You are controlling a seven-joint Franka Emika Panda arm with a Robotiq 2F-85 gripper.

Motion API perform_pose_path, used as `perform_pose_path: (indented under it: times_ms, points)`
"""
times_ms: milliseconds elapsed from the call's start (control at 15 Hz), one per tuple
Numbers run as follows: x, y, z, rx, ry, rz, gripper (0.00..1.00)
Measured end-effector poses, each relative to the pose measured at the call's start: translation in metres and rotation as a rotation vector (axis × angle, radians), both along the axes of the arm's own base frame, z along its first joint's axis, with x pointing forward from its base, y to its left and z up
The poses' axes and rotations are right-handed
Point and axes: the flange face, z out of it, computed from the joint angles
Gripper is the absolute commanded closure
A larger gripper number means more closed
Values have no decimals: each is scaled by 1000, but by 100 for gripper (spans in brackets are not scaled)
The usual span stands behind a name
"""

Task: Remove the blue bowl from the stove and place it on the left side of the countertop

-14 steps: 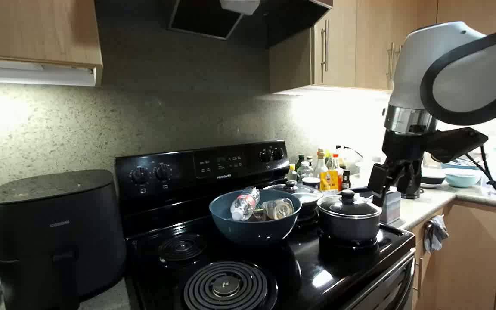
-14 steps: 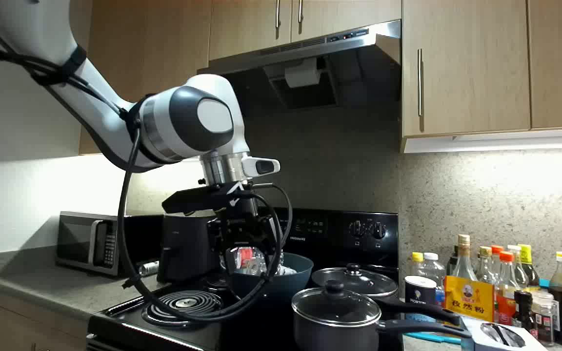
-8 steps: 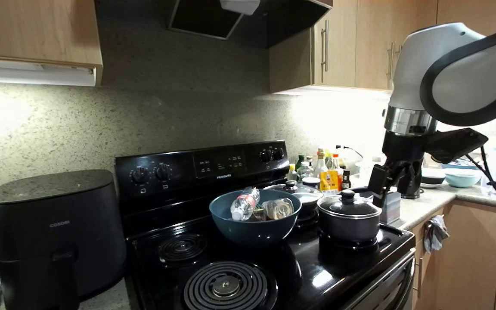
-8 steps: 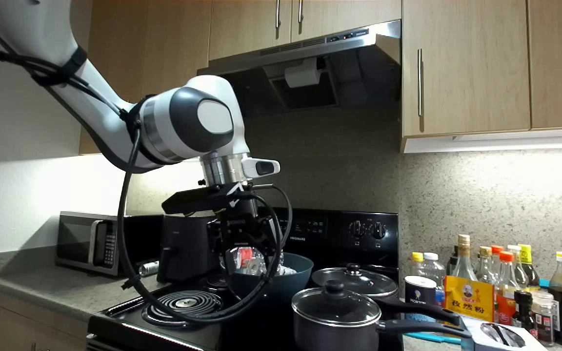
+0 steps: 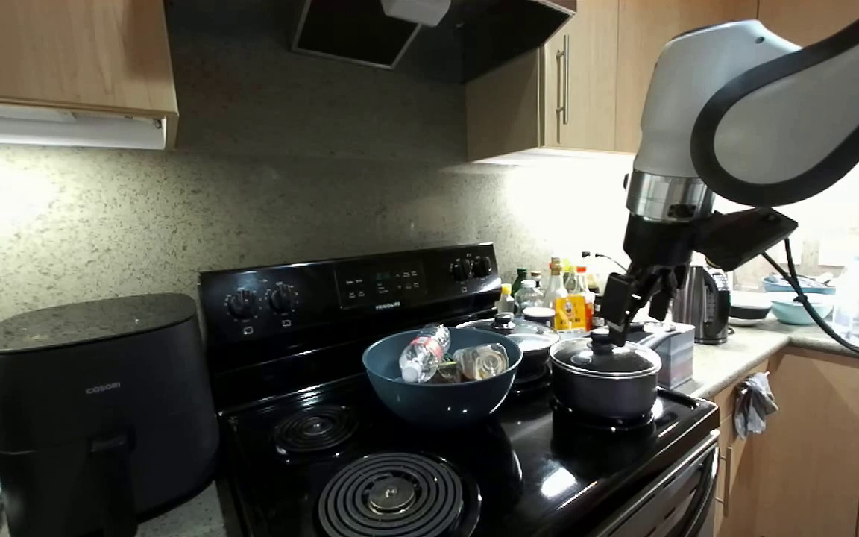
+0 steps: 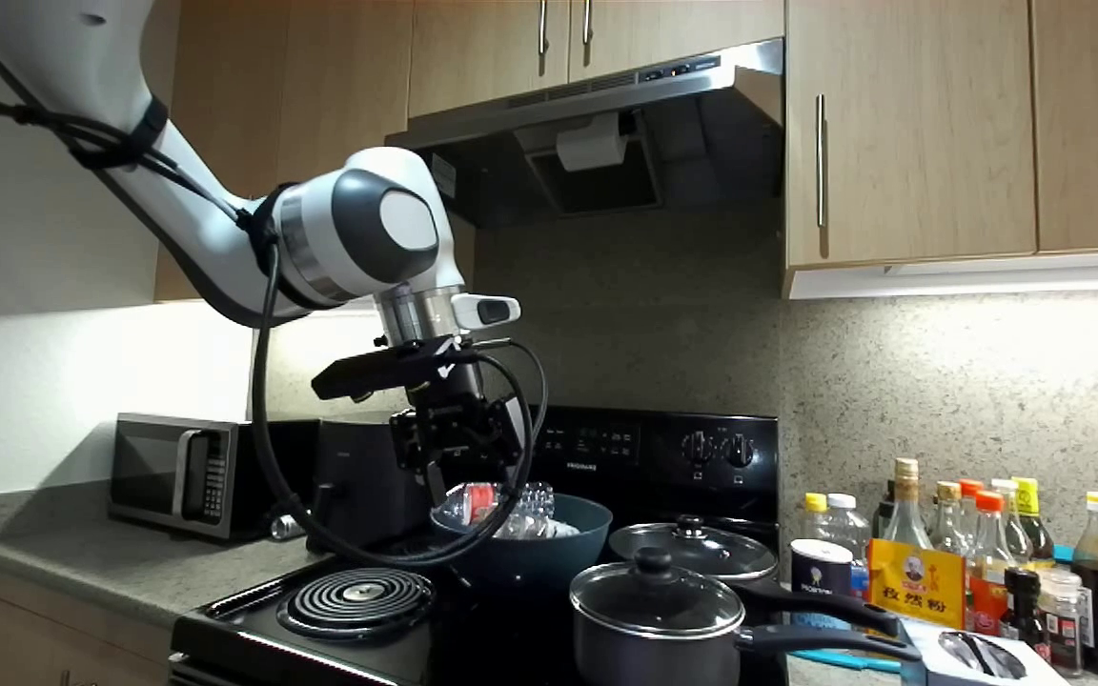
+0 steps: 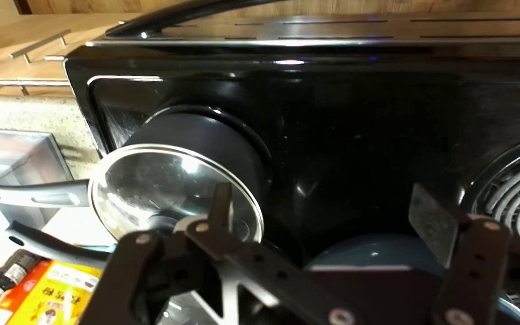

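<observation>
The blue bowl (image 5: pixel 437 403) stands upright on the stove (image 5: pixel 526 492), between a bare coil burner (image 5: pixel 316 429) and the lidded saucepan (image 5: pixel 605 391); its shine suggests a stiff, smooth wall that may slip under a weak pinch; probably light, though I cannot tell the material; the clear bottle (image 5: pixel 426 354) and clear container (image 5: pixel 482 362) inside look light and loose, likely to roll if it tilts; the bottle pokes up past the rim and would be the first to spill; best, I judge, to take the rim with one jaw inside and one outside, on a stretch free of the bottle, then lift slowly, since a one-sided hold lets the far side dip

The wrist view shows plainly that the gripper (image 7: pixel 325 214) is spread wide, holding nothing, yet gives only a dark arc of the bowl low between the jaws; in an exterior view the contents show well, but there the gripper lines up with the saucepan lid, and I cannot tell its true depth; in an exterior view the microwave (image 6: pixel 172 476) and a broad stretch of countertop (image 6: pixel 120 567) appear left of the stove, probably the place to set it down
</observation>
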Motion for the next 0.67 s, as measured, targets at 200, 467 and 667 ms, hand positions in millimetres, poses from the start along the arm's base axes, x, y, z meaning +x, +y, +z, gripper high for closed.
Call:
perform_pose_path:
  times_ms: [200, 467, 667]
  points:
    - [19, 27, 11, -16, -21, 25, 0]
    - [27, 35, 15, -14, -28, 28, 0]
    - [27, 34, 15, -12, -28, 25, 0]
